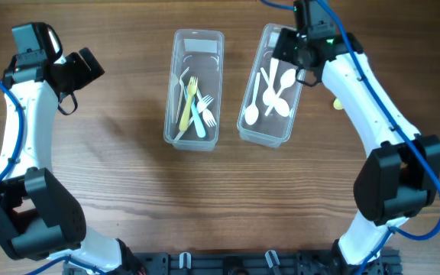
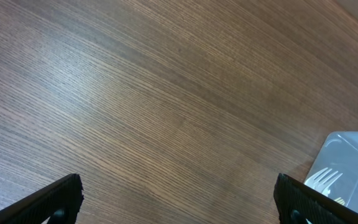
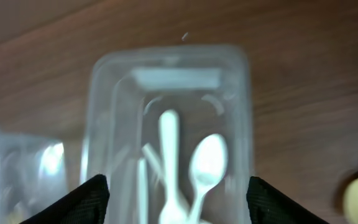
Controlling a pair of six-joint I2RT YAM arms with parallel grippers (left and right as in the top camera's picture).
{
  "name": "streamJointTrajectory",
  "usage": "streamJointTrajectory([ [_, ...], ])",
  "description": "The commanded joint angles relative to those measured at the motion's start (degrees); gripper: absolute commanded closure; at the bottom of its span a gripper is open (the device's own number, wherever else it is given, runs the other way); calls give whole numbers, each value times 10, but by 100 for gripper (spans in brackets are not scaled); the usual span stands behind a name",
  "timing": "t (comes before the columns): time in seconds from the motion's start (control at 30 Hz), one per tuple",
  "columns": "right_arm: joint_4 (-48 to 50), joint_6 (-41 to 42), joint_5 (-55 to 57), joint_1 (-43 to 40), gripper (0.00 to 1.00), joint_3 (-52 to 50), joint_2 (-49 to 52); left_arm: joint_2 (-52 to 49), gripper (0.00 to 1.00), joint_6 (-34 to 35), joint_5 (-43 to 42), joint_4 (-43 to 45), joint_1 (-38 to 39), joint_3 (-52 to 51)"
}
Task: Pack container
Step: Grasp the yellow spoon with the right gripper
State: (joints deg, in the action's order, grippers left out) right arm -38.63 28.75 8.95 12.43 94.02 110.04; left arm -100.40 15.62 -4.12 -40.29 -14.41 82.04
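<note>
Wood-grain bench (image 1: 113,183), seen from overhead, carried two clear rectangular plastic tubs side by side. The fork container (image 1: 198,37) held yellow, blue and white plastic forks (image 1: 193,107), and the spoon container (image 1: 264,137) held white plastic spoons (image 1: 270,95). The right pincer (image 1: 298,52) hung over the far end of the spoon container. The left pincer (image 1: 90,67) sat well apart to the left, over bare wood. A small pale-yellow object (image 1: 336,102) lay just beside the right arm; what it was could not be told.

The left wrist camera showed that pincer spread wide and empty. Only a corner of the fork container and some white tines appeared at the frame's lower right.

The right wrist camera, blurred, showed its pincer also wide and holding nothing, with the spoon container directly below.

The risks looked greatest on the right. A descent with fingers so wide could strike the thin rim and tip or skid the light tub. The overlapping spoons could lift together or slip from a poor grip. A careless swing could knock the yellow object aside.
</note>
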Motion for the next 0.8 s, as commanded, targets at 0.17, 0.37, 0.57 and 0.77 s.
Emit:
streamJointTrajectory([
  [0.17, -26, 165, 65, -165, 37, -51, 70, 11, 0, 5, 2, 2, -3, 0],
  [0.37, -45, 215, 59, -165, 36, -57, 154, 11, 0, 5, 2, 2, -3, 0],
  [0.57, -36, 227, 60, -166, 41, -57, 189, 11, 0, 5, 2, 2, -3, 0],
  [0.77, -25, 237, 61, -179, 68, -57, 191, 11, 0, 5, 2, 2, -3, 0],
])
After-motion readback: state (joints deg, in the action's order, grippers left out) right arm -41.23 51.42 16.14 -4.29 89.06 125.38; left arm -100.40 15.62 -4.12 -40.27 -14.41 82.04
